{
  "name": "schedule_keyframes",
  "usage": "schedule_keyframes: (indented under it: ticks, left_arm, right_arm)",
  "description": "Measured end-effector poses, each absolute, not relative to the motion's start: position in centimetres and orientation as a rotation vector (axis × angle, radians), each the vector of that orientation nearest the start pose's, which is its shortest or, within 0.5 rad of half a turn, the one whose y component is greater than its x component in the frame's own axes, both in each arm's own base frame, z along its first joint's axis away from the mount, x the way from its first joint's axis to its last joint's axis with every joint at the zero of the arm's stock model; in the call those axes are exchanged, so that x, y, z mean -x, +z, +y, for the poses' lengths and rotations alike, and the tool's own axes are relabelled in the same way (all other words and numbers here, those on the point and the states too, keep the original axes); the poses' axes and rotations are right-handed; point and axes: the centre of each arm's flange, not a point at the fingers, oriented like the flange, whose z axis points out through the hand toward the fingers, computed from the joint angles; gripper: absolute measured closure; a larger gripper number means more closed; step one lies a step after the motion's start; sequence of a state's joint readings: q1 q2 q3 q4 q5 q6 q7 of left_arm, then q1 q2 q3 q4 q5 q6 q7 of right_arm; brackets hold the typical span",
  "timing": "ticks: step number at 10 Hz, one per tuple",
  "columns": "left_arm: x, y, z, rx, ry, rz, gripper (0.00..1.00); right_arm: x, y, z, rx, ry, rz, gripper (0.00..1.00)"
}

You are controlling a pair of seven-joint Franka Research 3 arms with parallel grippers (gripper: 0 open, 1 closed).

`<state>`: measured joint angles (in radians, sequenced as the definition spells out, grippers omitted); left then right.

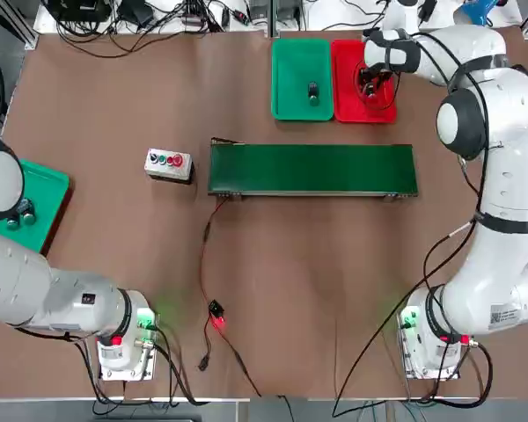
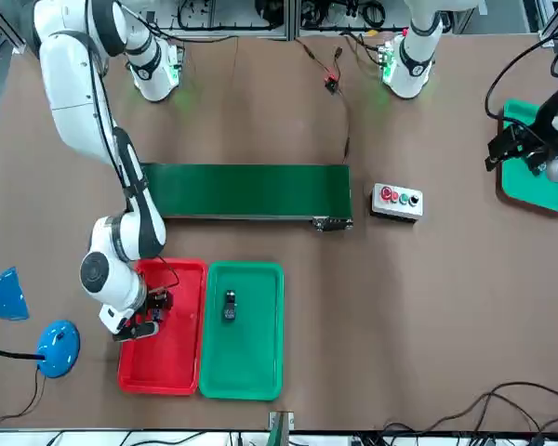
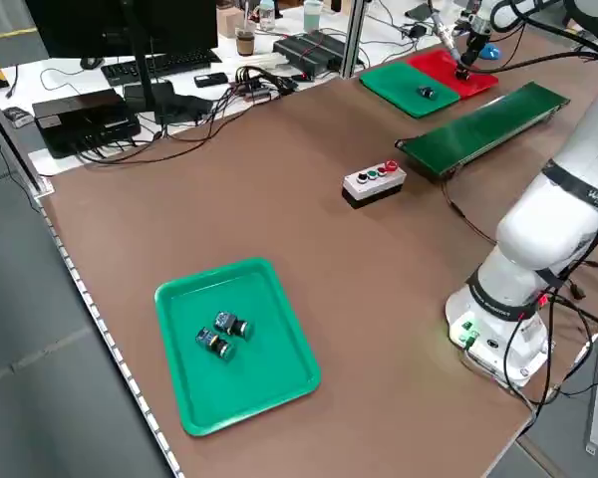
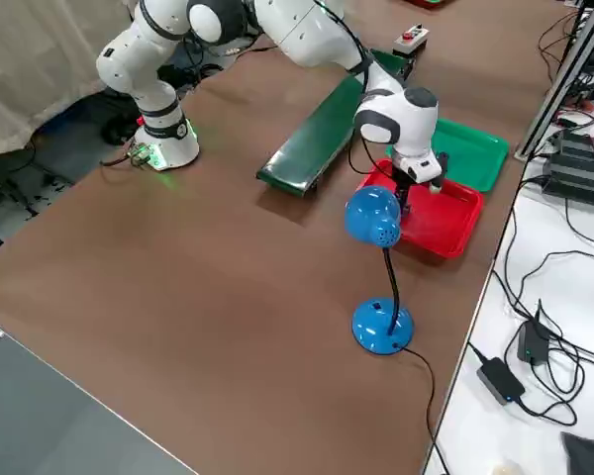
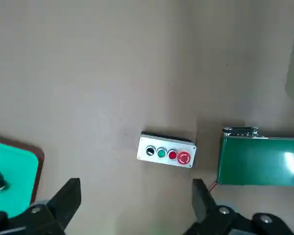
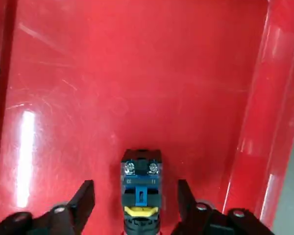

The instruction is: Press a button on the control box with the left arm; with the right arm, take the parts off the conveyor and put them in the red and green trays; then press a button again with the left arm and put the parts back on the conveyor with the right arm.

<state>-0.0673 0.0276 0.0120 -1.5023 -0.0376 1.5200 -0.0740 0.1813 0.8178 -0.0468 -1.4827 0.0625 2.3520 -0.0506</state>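
The right gripper was in the red tray, beside the green tray, its fingers spread around a part; the left gripper, fingers spread, was outside the red tray.

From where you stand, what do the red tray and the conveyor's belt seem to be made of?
The red tray looks like glossy moulded plastic: it shows a bright streak of glare, fine scratches and smoothly rounded walls. The green belt seems to be smooth, slightly shiny rubber or PVC, judging by its even surface and soft bright spot; which one, I can't tell.
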Motion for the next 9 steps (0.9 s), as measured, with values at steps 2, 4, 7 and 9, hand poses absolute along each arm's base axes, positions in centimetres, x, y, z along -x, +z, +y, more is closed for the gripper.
schedule_keyframes:
  ticks: [2,4,7,9]
  left_arm:
    - [-55.7,63.7,-3.5,3.178,0.02,-0.027,0.0]
    - [-55.7,63.7,-3.5,3.178,0.02,-0.026,0.0]
    - [-55.7,63.7,-3.6,3.178,0.019,-0.026,0.0]
    - [-55.7,63.7,-3.6,3.178,0.019,-0.026,0.0]
  right_arm:
    - [-71.3,19.2,10.7,3.116,-0.078,-0.254,0.52]
    - [-71.3,19.3,10.9,3.115,-0.08,-0.257,0.66]
    - [-71.4,22.8,10.8,3.114,-0.021,-0.257,0.67]
    - [-70.5,28.0,10.7,3.11,0.089,-0.258,0.67]
